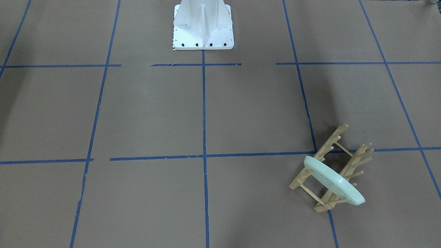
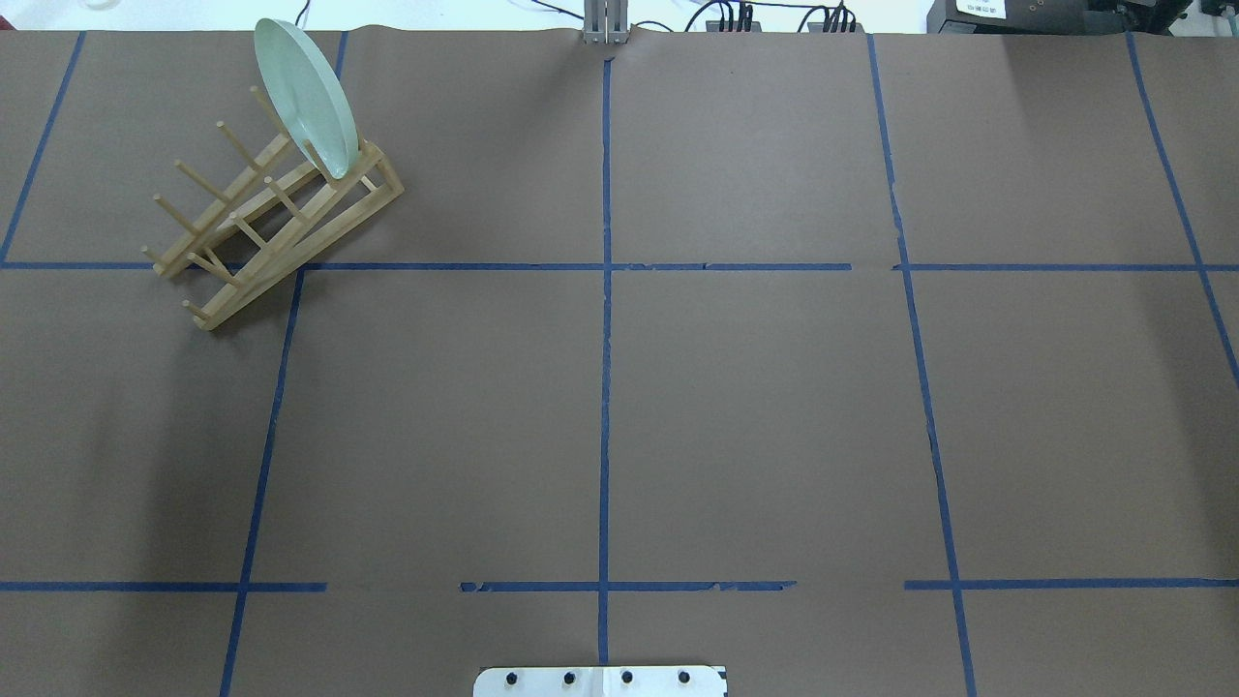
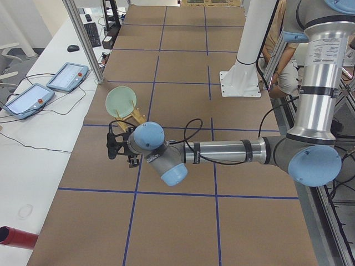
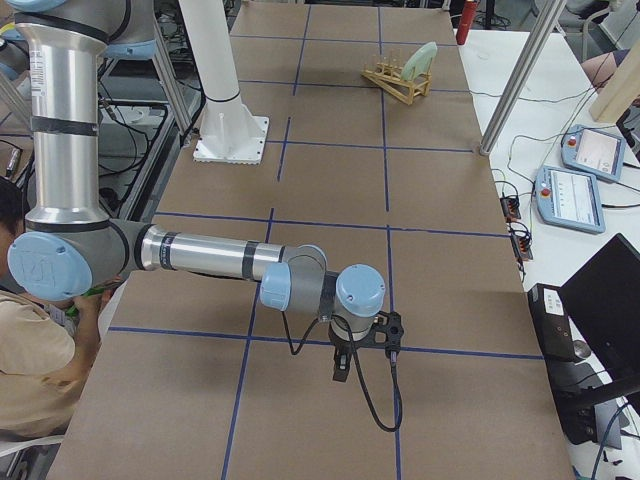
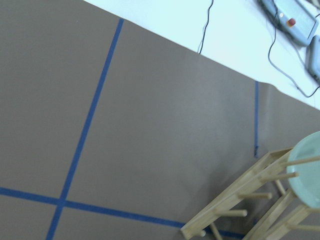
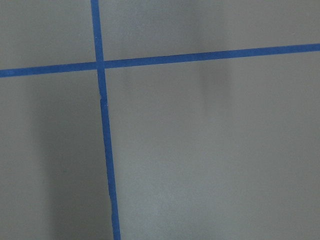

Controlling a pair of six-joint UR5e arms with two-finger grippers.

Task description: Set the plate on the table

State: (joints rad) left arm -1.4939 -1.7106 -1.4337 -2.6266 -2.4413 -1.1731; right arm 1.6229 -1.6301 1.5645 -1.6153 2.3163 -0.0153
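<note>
Plate (image 1: 332, 181), round, glossy, pale mint-green, stands on edge in the end slot of a light wooden peg rack (image 1: 324, 151) on the brown, blue-taped bench (image 1: 148, 110). Left hand (image 3: 112, 146) hovers near the rack, right hand (image 4: 343, 368) well apart. Both are open.

The left arm (image 3: 222, 151) stretches out long and flat, low above the table (image 3: 172, 227). The left gripper (image 3: 116, 147) at its end hangs over the table. The right arm (image 4: 205, 255) stretches out the same way above the table, and the right gripper (image 4: 342, 368) points down. On both, the fingers are apart.
</note>
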